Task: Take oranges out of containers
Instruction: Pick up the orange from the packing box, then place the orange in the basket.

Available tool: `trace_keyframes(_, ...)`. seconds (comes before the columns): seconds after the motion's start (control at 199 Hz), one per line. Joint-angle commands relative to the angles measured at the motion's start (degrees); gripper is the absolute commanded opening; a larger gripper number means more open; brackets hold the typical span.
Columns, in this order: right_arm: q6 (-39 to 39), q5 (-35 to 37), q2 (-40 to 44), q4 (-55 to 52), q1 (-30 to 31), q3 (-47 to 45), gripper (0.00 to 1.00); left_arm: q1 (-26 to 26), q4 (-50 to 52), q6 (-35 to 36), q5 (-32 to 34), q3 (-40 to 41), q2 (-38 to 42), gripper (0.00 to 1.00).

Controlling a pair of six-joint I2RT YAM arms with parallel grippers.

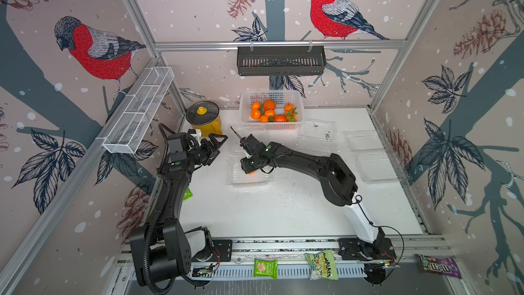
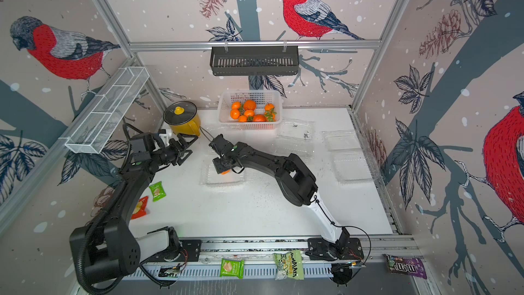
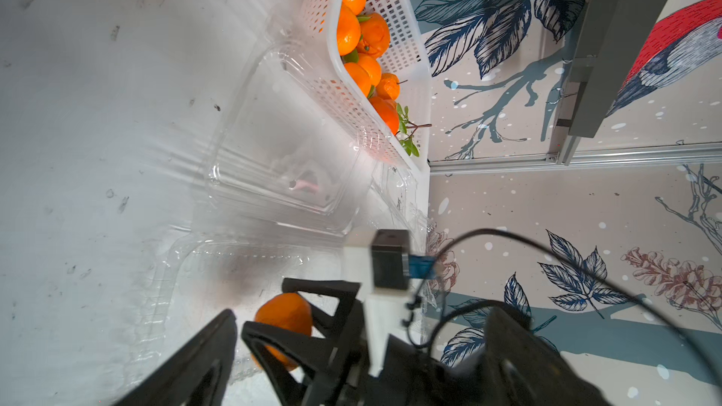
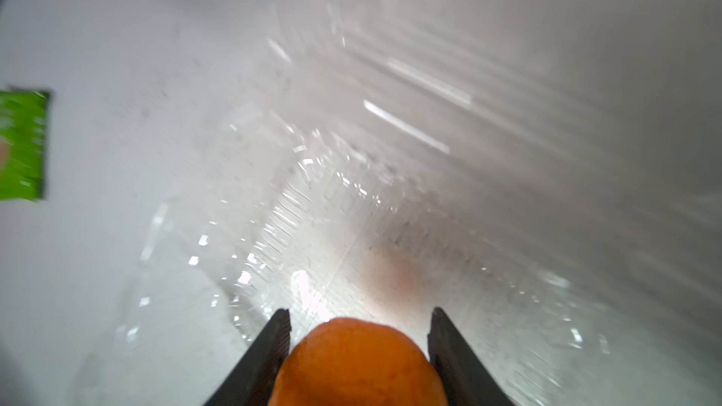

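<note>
My R jaws clamped on one orange [image 4: 359, 365], inside the open clear container [image 1: 241, 182] mid worktop [image 1: 283, 208], L jaws wide open, empty, nr yellow pot [image 1: 202, 119], other oranges [image 1: 268, 105] in white basket [image 1: 271, 126].

Bright, even overhead light; right wrist view motion-blurred, glare streaking the clear container [image 4: 297, 205]; top views' edges bow.

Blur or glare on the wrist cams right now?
Right wrist view: background motion-smeared, glare streaks on the clamshell, only the orange in the right pincer looks sharp. Left wrist view: crisp, mild clamshell glints. Both top views: sharp.
</note>
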State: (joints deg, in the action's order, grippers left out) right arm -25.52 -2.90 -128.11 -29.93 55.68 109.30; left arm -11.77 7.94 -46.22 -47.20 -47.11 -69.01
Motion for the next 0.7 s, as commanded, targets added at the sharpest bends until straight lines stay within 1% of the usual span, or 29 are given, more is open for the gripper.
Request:
trace_keyframes(0.0, 0.3, -3.7, 3.8, 1.1, -4.2, 3.2, 0.53, 1.7, -2.0, -0.7, 1.0, -2.8, -1.1, 0.97)
trace_keyframes(0.075, -0.6, -5.4, 5.3, 2.9, -9.7, 5.5, 0.53, 3.4, -2.1, -0.8, 2.0, -5.2, -2.1, 0.97)
trace_keyframes(0.151, -2.2, -6.3, 5.5, 8.0, -15.7, 6.1, 0.54, 4.8, -2.4, -1.1, 3.0, -7.1, -3.2, 0.97)
trace_keyframes(0.231, -5.3, -9.3, 3.6, 13.4, -21.4, 7.5, 0.54, 5.7, -3.4, -1.8, 3.3, -8.4, -4.3, 0.97)
trace_keyframes(0.297, -7.4, -9.6, 1.1, 17.4, -24.5, 8.7, 0.56, 5.9, -3.8, -1.6, 3.8, -8.9, -5.3, 0.97)
trace_keyframes(0.347, -8.1, -10.6, -0.8, 21.0, -26.1, 9.4, 0.62, 5.9, -3.7, -0.6, 3.9, -9.3, -6.1, 0.97)
trace_keyframes(0.402, -7.7, -9.5, -3.5, 22.6, -27.1, 12.1, 0.68, 5.9, -3.1, 1.1, 4.3, -9.7, -7.0, 0.97)
trace_keyframes(0.463, -6.0, -9.0, -7.4, 20.7, -27.8, 18.3, 0.75, 5.9, -1.8, 3.1, 5.6, -9.8, -7.9, 0.97)
trace_keyframes(0.498, -4.7, -8.5, -9.4, 18.8, -27.9, 22.6, 0.82, 5.9, -1.3, 4.4, 6.1, -9.8, -8.4, 0.97)
trace_keyframes(0.533, -3.6, -7.7, -10.9, 16.3, -28.1, 26.3, 0.88, 5.9, -1.0, 5.7, 6.6, -11.6, -8.7, 0.97)
trace_keyframes(0.548, -3.3, -7.6, -11.3, 15.6, -28.1, 27.4, 0.92, 5.9, -0.8, 6.4, 6.9, -11.8, -8.8, 0.97)
trace_keyframes(0.583, -2.5, -7.6, -11.1, 14.9, -28.3, 28.4, 1.00, 5.8, 0.7, 8.6, 8.8, -12.7, -9.2, 0.97)
trace_keyframes(0.649, -1.2, -7.1, -8.3, 15.4, -28.4, 26.3, 1.00, 5.9, 4.1, 12.1, 16.4, -14.4, -9.6, 0.97)
trace_keyframes(0.699, 0.4, -5.9, -4.7, 15.4, -28.7, 22.8, 1.00, 5.9, 5.1, 13.9, 24.4, -14.5, -9.2, 0.97)
